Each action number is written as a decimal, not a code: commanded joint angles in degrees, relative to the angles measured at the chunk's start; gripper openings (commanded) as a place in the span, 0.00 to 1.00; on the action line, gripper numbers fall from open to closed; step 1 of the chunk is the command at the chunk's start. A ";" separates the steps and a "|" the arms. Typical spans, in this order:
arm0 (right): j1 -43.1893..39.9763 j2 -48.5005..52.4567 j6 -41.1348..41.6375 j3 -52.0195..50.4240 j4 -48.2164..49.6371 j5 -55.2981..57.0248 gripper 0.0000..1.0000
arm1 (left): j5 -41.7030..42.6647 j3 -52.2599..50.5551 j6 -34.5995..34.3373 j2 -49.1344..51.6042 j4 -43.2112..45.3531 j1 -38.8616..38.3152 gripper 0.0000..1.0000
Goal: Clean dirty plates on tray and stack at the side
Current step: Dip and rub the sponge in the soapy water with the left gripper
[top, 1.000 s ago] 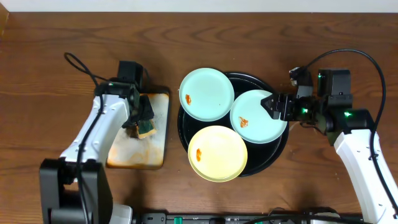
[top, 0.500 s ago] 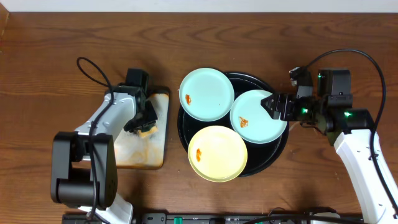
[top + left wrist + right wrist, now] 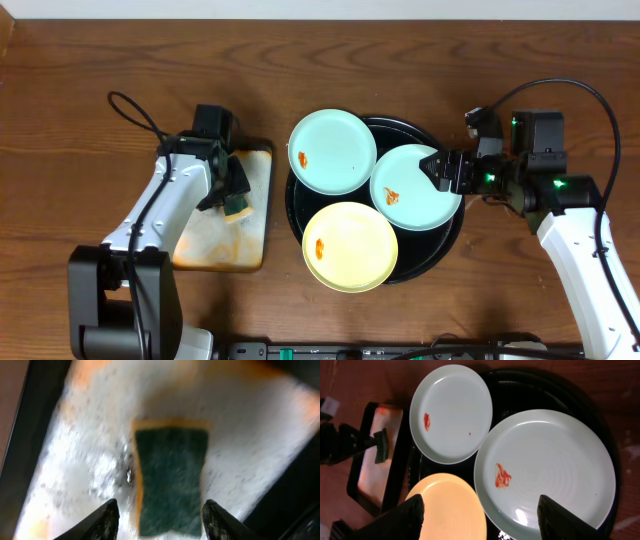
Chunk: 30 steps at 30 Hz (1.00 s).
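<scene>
The black tray (image 3: 437, 243) holds three plates with orange-red smears: a pale blue plate (image 3: 332, 152) at the back left, a pale blue plate (image 3: 415, 190) at the right, and a pale yellow plate (image 3: 350, 246) at the front. My right gripper (image 3: 437, 170) is open and empty over the right blue plate's far edge. The right wrist view shows the open fingers (image 3: 481, 510), both blue plates (image 3: 451, 412) (image 3: 545, 467), the yellow plate (image 3: 445, 510) and the tray (image 3: 590, 410). My left gripper (image 3: 230, 192) is open, its fingers (image 3: 160, 520) on either side of a green and yellow sponge (image 3: 170, 480).
The sponge (image 3: 238, 207) lies on a small rectangular orange-stained tray (image 3: 215, 245) left of the black tray; its wet white surface (image 3: 90, 450) fills the left wrist view. Cables trail from both arms. Brown wooden table (image 3: 80, 120) all around.
The left arm's elbow swung right and back left while its gripper stayed over the sponge. The right arm and the plates have not moved.
</scene>
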 commanded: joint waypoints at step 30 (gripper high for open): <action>0.50 -0.26 0.68 0.92 -0.09 -0.31 0.70 | 0.81 -12.76 0.15 0.26 16.15 -0.07 0.45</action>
